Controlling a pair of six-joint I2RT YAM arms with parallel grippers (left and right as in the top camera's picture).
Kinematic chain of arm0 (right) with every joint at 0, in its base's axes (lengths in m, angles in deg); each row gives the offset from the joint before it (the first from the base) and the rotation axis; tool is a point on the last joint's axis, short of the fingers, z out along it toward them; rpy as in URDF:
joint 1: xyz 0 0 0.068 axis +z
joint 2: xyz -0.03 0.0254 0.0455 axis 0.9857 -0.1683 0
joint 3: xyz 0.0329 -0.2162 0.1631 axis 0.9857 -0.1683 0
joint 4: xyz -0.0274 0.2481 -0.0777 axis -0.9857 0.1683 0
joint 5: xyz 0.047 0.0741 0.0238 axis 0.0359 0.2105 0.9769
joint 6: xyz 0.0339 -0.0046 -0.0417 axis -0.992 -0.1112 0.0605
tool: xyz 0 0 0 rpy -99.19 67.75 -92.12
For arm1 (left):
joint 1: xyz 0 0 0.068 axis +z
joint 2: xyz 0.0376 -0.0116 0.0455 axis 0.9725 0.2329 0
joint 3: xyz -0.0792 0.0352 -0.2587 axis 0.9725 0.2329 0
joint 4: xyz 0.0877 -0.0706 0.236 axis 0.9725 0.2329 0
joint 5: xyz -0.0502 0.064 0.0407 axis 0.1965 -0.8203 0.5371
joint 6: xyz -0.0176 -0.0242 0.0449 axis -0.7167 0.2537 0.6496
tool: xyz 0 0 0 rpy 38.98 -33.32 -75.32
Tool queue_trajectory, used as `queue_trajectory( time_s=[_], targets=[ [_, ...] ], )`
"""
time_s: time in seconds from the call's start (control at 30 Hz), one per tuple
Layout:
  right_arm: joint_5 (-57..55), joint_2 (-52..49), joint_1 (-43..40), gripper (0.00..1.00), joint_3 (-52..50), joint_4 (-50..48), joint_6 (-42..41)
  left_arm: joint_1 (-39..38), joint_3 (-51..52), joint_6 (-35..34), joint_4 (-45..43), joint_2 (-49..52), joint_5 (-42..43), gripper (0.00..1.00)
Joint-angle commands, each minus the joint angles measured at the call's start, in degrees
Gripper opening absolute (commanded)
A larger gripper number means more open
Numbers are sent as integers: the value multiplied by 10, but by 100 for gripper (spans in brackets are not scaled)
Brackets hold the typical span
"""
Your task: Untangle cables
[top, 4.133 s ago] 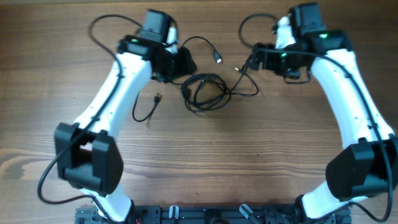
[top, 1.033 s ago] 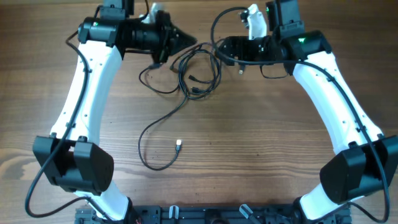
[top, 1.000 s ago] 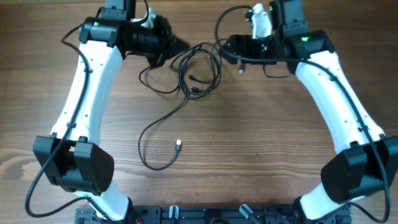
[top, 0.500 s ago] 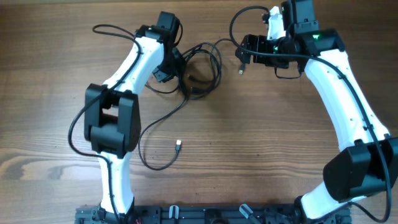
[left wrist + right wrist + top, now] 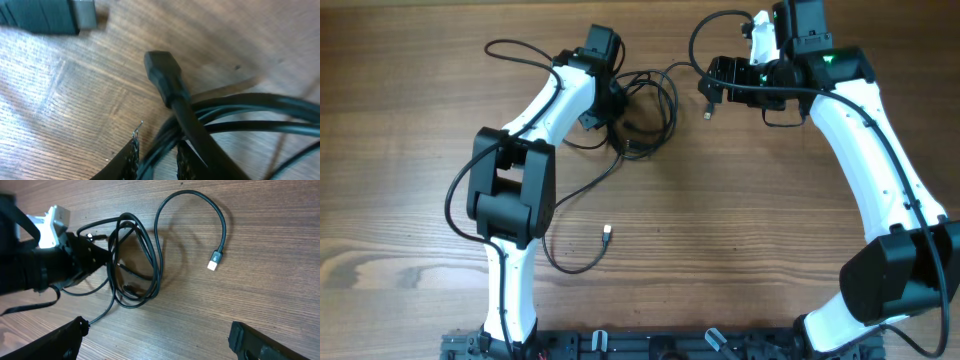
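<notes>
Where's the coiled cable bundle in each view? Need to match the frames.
Overhead: coiled cable bundle sits top centre.
Left wrist: its strands fill the lower right, and one runs down between the fingertips.
Right wrist: it lies left of centre.
Shared landmark: the left claw at the bundle's edge, at the bottom of its own view and mid-left in the right wrist view.

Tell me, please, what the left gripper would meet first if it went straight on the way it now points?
Most likely the cables: strands lie between the left gripper fingertips, with a black plug just beyond, though depth is unclear.
</notes>
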Motion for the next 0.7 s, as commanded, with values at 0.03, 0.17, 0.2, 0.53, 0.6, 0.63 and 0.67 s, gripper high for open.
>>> queue_trajectory(
  time_s=[0.03, 0.17, 0.2, 0.53, 0.6, 0.63, 0.67],
  targets=[
    [-12, -5, 2, 96, 7, 6, 13, -4, 39, 4, -1, 7, -34, 27],
    [-9, -5, 2, 96, 7, 7, 13, -5, 76, 4, -23, 7, -34, 25],
    [-9, -5, 3, 96, 7, 7, 12, -5, 82, 4, -24, 7, -34, 17],
    [108, -5, 7, 96, 7, -4, 44, 52, 72, 124, 28, -136, 355, 4],
    [108, -5, 21, 96, 7, -5, 46, 80, 72, 90, 14, -182, 452, 4],
    [108, -5, 34, 96, 7, -10, 45, 99, 72, 33, 10, -210, 484, 4],
    [108, -5, 43, 96, 7, -14, 43, 110, 72, -8, 11, -224, 491, 4]
  ],
)
